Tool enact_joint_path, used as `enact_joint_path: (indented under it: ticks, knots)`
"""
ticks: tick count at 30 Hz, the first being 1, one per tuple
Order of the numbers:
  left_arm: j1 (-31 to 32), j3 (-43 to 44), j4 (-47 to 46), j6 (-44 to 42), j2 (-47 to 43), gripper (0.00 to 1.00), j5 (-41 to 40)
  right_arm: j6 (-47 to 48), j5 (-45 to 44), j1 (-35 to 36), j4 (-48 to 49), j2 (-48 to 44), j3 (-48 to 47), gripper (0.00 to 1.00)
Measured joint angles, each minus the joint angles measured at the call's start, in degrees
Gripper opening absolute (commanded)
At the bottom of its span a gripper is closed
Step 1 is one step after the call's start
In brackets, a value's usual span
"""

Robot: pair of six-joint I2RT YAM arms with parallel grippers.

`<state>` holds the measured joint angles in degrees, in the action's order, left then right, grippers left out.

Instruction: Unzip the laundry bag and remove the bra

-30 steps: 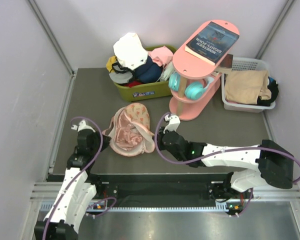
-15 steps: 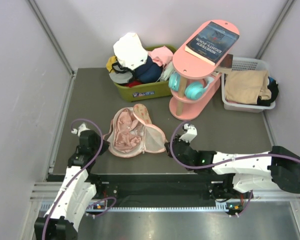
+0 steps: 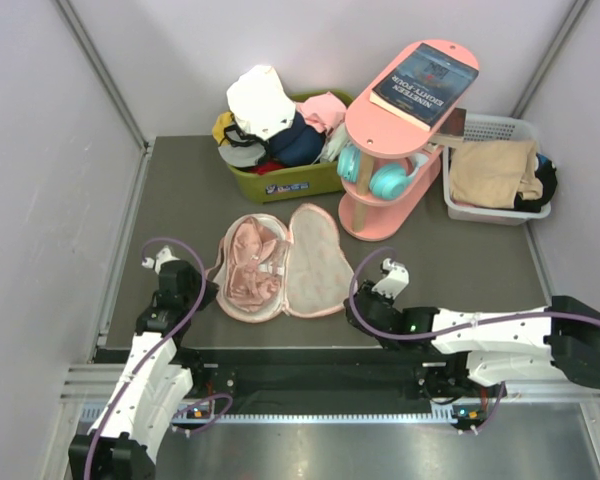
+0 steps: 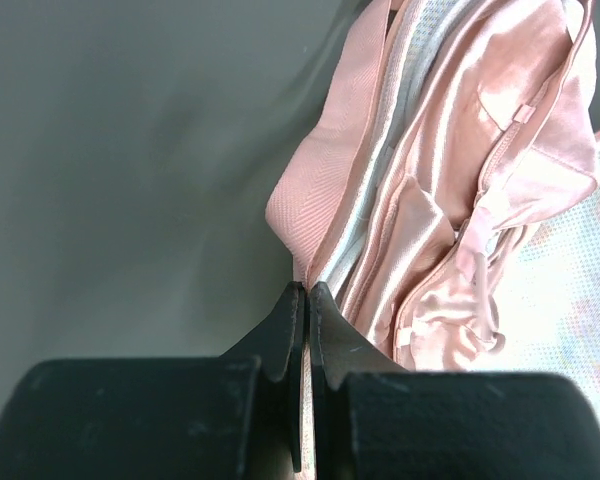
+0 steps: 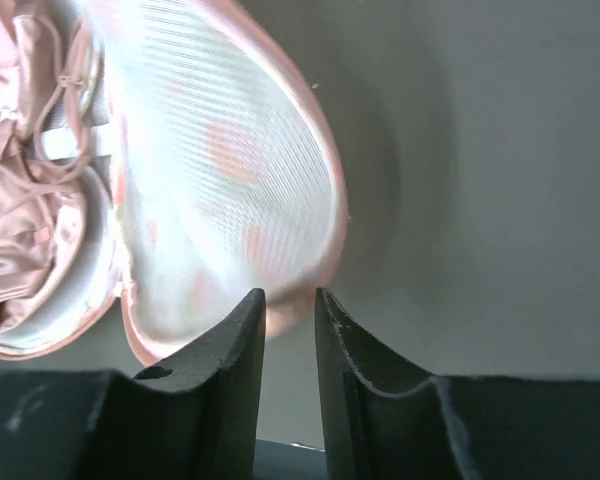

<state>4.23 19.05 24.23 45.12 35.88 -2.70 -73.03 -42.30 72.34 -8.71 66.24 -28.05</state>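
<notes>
The laundry bag (image 3: 320, 262) lies unzipped and spread flat like a clamshell on the grey table. Its right half shows pale mesh lining (image 5: 230, 170). A pink satin bra (image 3: 252, 268) lies bunched in the left half, and shows in the left wrist view (image 4: 460, 200) and the right wrist view (image 5: 20, 230). My left gripper (image 3: 197, 290) is shut on the bag's left rim (image 4: 325, 180); fabric shows between its tips (image 4: 307, 287). My right gripper (image 3: 357, 303) sits just off the right half's edge, its jaws (image 5: 290, 295) slightly apart and empty.
A green bin (image 3: 290, 185) heaped with clothes stands behind the bag. A pink two-tier shelf (image 3: 380, 215) with a book and teal headphones stands at back right. A white basket (image 3: 460, 210) with a tan folded cloth is at far right.
The bag's upper half has swung over to the right and now lies flat, baring the bra. My right gripper moved right with it and let go. My left gripper held still.
</notes>
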Motion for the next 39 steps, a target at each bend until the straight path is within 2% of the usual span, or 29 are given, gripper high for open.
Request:
enact_joint_path:
  ticks: [6, 7, 10, 11, 13, 15, 18, 22, 26, 29, 39]
  knots:
    - [0.0, 0.0, 0.0, -0.04, 0.0, 0.0, -0.28, -3.17, -1.55, 0.04, -5.33, -4.96, 2.12, 0.5]
    - [0.0, 0.0, 0.0, -0.04, -0.02, 0.0, -0.28, -3.41, -1.7, 0.04, -6.05, -5.88, 2.29, 0.57]
    - [0.0, 0.0, 0.0, -0.07, -0.13, 0.11, -0.22, -3.63, -2.4, 0.04, -7.43, -7.91, 2.58, 0.71]
    - [0.0, 0.0, 0.0, -0.15, -0.26, 0.27, -0.2, -3.17, -2.75, 0.04, -7.48, -8.52, 2.64, 0.74]
    - [0.0, 0.0, 0.04, -0.35, -0.55, 0.47, -0.17, -2.45, -3.13, 0.04, -7.54, -9.09, 2.67, 0.79]
    - [0.0, 0.0, 0.0, -0.74, -0.92, 0.81, -0.11, -0.9, -3.34, 0.04, -7.45, -9.31, 2.67, 0.83]
    - [0.0, 0.37, 0.46, -1.22, -1.4, 0.94, -0.09, 1.42, -3.5, 0.04, -7.15, -9.29, 2.67, 0.84]
    - [0.0, 2.32, 1.16, -1.6, -2.03, 0.95, -0.48, 4.5, -3.63, 0.04, -6.12, -9.29, 2.67, 0.86]
    - [0.0, 5.05, 0.98, -4.02, -2.89, 0.86, -0.48, 7.13, -3.78, 0.04, -4.09, -9.25, 2.67, 0.87]
    - [0.0, 6.84, -0.68, -6.86, -1.64, 0.84, 1.64, 8.55, -3.76, 0.04, -2.86, -9.2, 2.67, 0.88]
    - [1.49, 7.93, -7.67, -11.04, 15.87, 0.77, 10.05, 10.49, -3.72, 0.04, -0.5, -8.26, 2.67, 0.87]
